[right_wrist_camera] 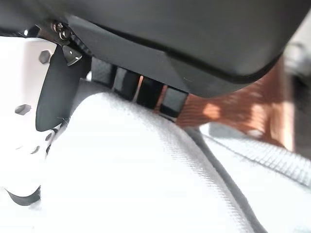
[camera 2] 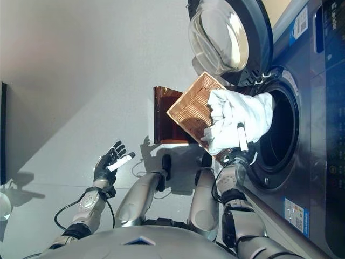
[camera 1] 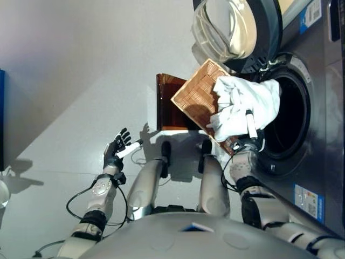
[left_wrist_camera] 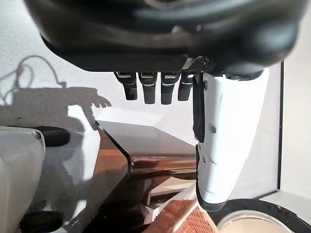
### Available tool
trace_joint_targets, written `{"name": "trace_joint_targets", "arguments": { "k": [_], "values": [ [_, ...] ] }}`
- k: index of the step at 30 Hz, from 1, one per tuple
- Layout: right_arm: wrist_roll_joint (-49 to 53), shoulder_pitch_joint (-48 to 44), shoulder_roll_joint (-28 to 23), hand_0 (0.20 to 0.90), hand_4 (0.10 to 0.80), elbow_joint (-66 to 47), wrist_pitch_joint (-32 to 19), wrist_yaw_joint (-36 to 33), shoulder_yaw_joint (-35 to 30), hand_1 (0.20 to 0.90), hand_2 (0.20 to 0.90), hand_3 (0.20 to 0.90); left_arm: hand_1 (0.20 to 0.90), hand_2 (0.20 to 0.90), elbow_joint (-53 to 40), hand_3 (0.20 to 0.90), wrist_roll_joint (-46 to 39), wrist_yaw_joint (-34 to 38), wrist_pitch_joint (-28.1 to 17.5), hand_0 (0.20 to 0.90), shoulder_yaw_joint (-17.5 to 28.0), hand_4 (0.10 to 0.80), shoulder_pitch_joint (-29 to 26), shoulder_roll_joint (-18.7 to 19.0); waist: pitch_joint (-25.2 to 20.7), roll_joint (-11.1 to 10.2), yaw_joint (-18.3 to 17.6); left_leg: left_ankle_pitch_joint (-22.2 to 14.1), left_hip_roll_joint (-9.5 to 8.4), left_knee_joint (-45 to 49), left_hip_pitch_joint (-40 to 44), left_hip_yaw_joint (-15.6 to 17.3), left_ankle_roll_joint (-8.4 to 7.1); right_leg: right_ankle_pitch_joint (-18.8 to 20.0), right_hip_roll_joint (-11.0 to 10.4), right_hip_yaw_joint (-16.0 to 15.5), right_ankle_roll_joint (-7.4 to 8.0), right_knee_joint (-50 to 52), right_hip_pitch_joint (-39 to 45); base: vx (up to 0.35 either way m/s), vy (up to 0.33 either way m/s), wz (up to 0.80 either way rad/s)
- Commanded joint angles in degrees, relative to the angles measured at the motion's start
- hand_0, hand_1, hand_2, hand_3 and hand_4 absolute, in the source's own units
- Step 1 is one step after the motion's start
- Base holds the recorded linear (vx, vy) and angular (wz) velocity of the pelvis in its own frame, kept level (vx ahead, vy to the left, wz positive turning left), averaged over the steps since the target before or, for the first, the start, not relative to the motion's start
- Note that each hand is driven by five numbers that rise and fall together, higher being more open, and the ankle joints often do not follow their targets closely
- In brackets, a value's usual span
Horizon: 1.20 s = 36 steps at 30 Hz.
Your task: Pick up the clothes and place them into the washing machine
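A bundle of white clothes (camera 1: pixel 242 105) hangs at the mouth of the washing machine's round drum opening (camera 1: pixel 295 121), partly over a wicker basket (camera 1: pixel 195 96). My right hand (camera 1: pixel 248 143) grips the bundle from below, its white-covered thumb laid against the cloth. In the right wrist view the fingers (right_wrist_camera: pixel 146 92) curl over the white cloth (right_wrist_camera: pixel 136 170). My left hand (camera 1: pixel 114 151) is held out far to the left, away from the machine, open and holding nothing; its wrist view shows straight fingers (left_wrist_camera: pixel 150 87).
The washing machine's glass door (camera 1: pixel 229 27) stands swung open beside the drum. The tilted wicker basket rests on a brown translucent stand (camera 1: pixel 164 102). The grey machine front (camera 1: pixel 323 81) fills the right side. Pale floor spreads to the left.
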Motion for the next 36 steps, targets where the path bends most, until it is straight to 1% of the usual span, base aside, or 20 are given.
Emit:
{"name": "trace_joint_targets", "arguments": {
  "k": [1,3,6,14,16,18,19,21,27,30,31,33,36],
  "values": [
    [9.3,-0.8,-0.8,0.2,0.3,-1.5,-6.5,6.8,-2.8,0.2,0.2,0.2,0.9,0.9,-0.7,0.9,-2.2,-0.2,-4.6,0.9,-0.4,0.8,0.5,-0.3,-4.4,2.3,0.6,2.0,-0.8,-1.4,-3.5,-0.6,-3.11,2.1,-0.1,-2.2,-2.09,-3.3,0.9,0.0,0.0,0.0],
    [12.3,-1.2,-0.4,0.2,0.3,-0.4,-6.9,8.1,-4.0,0.2,0.2,0.2,0.9,0.9,-1.0,0.9,-2.5,-0.5,-4.4,0.9,-1.0,0.8,0.6,-0.6,-4.6,2.6,0.7,1.8,-0.8,-1.2,-3.8,-0.5,-3.05,2.1,-0.1,-2.0,-2.12,-3.0,0.6,0.0,0.0,0.0],
    [13.1,-1.7,-0.5,0.2,0.3,0.5,-7.2,8.2,-4.4,0.2,0.2,0.2,0.9,0.9,-0.7,0.9,-2.9,-0.7,-4.4,0.9,-1.4,0.8,0.7,-0.8,-4.7,2.9,0.8,1.7,-0.79,-1.0,-4.1,-0.3,-3.03,2.1,-0.2,-1.9,-2.12,-2.7,0.2,0.0,0.0,0.0],
    [13.4,-6.7,-4.3,0.2,0.3,2.6,-9.8,4.6,-8.2,0.2,0.2,0.2,0.9,0.9,-0.7,0.9,-2.9,-0.4,-4.3,0.9,-3.0,0.8,0.7,-0.3,-5.0,3.8,1.1,1.4,-0.88,-0.6,-5.1,0.0,-2.97,2.1,-0.3,-1.4,-2.11,-2.2,-1.0,-0.004,0.001,-0.03],
    [13.9,-9.1,-6.9,0.2,0.3,2.7,-11.4,2.7,-10.3,0.2,0.2,0.2,0.9,0.9,-1.2,0.9,-2.6,-0.3,-4.3,0.9,-3.2,0.8,0.9,0.2,-5.1,4.3,1.4,1.2,-1.07,-0.2,-5.7,0.0,-2.96,1.8,-0.3,-1.2,-2.18,-1.7,-1.6,-0.008,-0.003,0.02],
    [14.6,-10.9,-8.5,0.2,0.3,2.2,-12.4,1.5,-11.8,0.2,0.2,0.2,0.9,0.9,-1.6,0.9,-2.7,-0.2,-4.3,0.9,-3.3,0.8,1.0,0.5,-4.9,4.8,1.7,1.2,-1.14,0.4,-6.3,0.1,-3.02,1.5,-0.4,-1.0,-2.24,-1.1,-2.1,0.0,0.0,0.0],
    [14.5,-11.0,-8.6,0.2,0.3,2.2,-12.4,1.4,-11.9,0.2,0.2,0.2,0.9,0.9,-1.6,0.9,-2.7,-0.2,-4.3,0.9,-3.3,0.8,0.9,0.5,-4.9,4.8,1.7,1.1,-1.13,0.5,-6.4,0.1,-3.02,1.5,-0.4,-1.0,-2.24,-1.0,-2.2,0.0,0.0,0.0],
    [15.0,-13.0,-10.3,0.2,0.3,1.4,-13.8,0.0,-13.4,0.2,0.2,0.2,0.9,0.9,-2.4,0.9,-2.8,-0.4,-4.4,0.9,-3.8,0.8,1.3,0.9,-4.7,5.7,1.9,1.1,-1.33,0.9,-7.1,0.2,-3.09,1.2,-0.5,-0.9,-2.3,-0.2,-2.9,-0.014,-0.001,0.03],
    [12.1,-18.5,-16.4,0.2,0.3,3.4,-14.6,-5.7,-14.7,0.2,0.2,0.2,0.9,0.9,-3.9,0.9,-2.8,-0.6,-4.2,0.9,-5.0,0.8,2.0,1.8,-4.8,7.8,2.7,0.6,-1.37,3.7,-10.1,0.7,-3.19,0.2,-0.4,-0.3,-2.62,2.4,-5.7,-0.031,0.002,0.03],
    [11.5,-20.9,-19.3,0.2,0.3,3.7,-14.9,-7.7,-14.3,0.2,0.2,0.2,0.9,0.9,-7.1,0.9,-3.2,-1.3,-4.1,0.9,-5.7,0.8,2.3,2.5,-4.5,8.4,2.8,-0.5,-1.01,8.1,-13.0,0.9,-3.38,-1.2,-0.1,0.1,-3.2,6.3,-8.4,-0.034,-0.029,0.06],
    [11.4,-21.6,-20.0,0.2,0.3,3.6,-15.1,-8.1,-14.1,0.2,0.2,0.2,0.9,0.9,-7.8,0.9,-3.3,-1.3,-4.2,0.9,-5.8,0.8,2.4,2.8,-4.6,8.4,2.9,-2.3,-1.06,10.3,-13.6,0.4,-3.62,-2.8,0.2,0.6,-3.12,8.3,-8.9,0.027,-0.052,0.06],
    [10.8,-22.6,-21.5,0.2,0.3,3.8,-15.4,-9.1,-13.8,0.2,0.2,0.2,0.9,0.9,-9.1,0.9,-3.1,-1.4,-4.0,0.9,-6.0,0.8,2.9,3.4,-4.3,8.2,2.6,-4.3,-0.48,14.9,-16.2,0.8,-3.65,-4.6,0.5,0.9,-3.6,12.4,-11.3,-0.009,-0.052,0.05],
    [11.1,-23.6,-22.3,0.2,0.3,4.4,-16.1,-10.0,-13.6,0.2,0.2,0.2,0.9,0.9,-9.5,0.9,-2.3,-1.1,-3.5,0.9,-5.9,0.8,3.3,4.0,-4.2,7.5,2.4,-6.8,0.43,20.5,-19.4,1.2,-3.64,-6.1,0.7,1.1,-4.16,17.4,-14.6,-0.051,-0.04,0.05]
  ]
}}
